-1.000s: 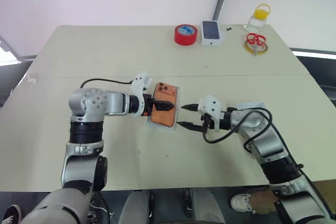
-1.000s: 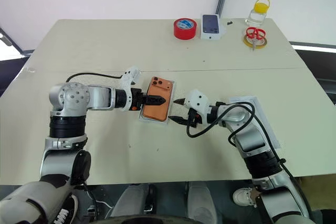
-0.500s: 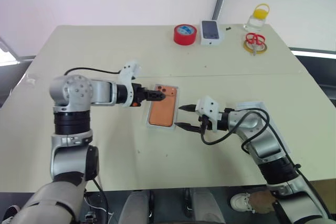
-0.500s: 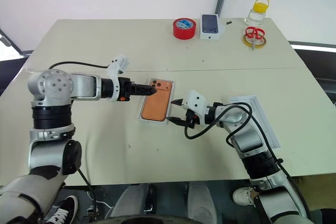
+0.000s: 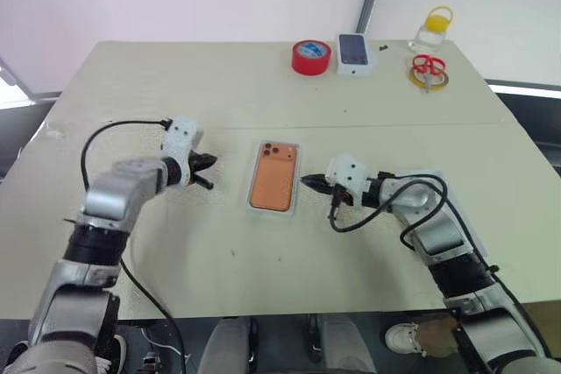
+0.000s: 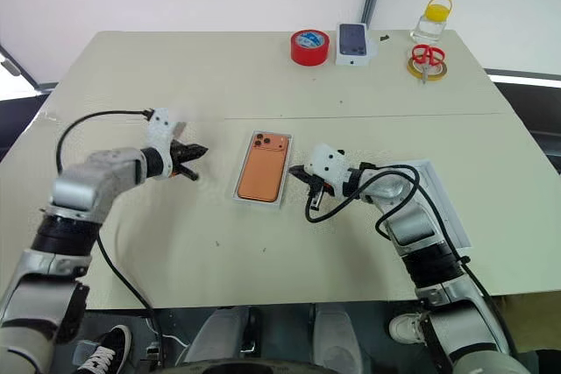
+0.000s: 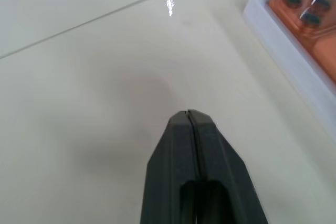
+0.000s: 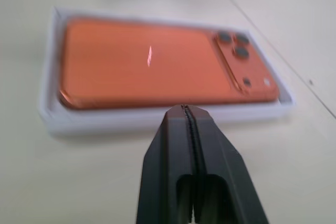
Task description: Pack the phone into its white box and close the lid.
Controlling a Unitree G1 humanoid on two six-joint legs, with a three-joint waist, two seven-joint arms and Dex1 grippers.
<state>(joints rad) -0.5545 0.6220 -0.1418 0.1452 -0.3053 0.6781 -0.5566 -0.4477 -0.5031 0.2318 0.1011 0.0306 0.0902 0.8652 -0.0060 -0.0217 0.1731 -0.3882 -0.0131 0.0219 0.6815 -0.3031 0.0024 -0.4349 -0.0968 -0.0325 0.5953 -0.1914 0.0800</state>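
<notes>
The orange phone [image 5: 273,179] lies back up inside the white box [image 5: 295,188], a shallow tray in the middle of the table, with its camera cluster at the far end. My left gripper [image 5: 209,172] hovers over bare table to the left of the box, shut and holding nothing; its closed fingertips [image 7: 188,115] point toward the box corner [image 7: 286,38]. My right gripper [image 5: 307,181] is shut and empty, its tip right at the box's right rim [image 8: 157,121], facing the phone [image 8: 147,66]. The white lid [image 6: 445,216] lies on the table under my right forearm, partly hidden.
At the far edge stand a red tape roll [image 5: 310,56], a small white box printed with a dark phone [image 5: 353,52], a jar with a yellow lid [image 5: 431,29] and red scissors on a yellow ring [image 5: 427,70]. A seam [image 5: 131,126] crosses the table.
My left gripper has let go of the phone, pulled away to the left and shut. The phone now lies flat in the box. My right gripper has shut and edged up to the rim.
</notes>
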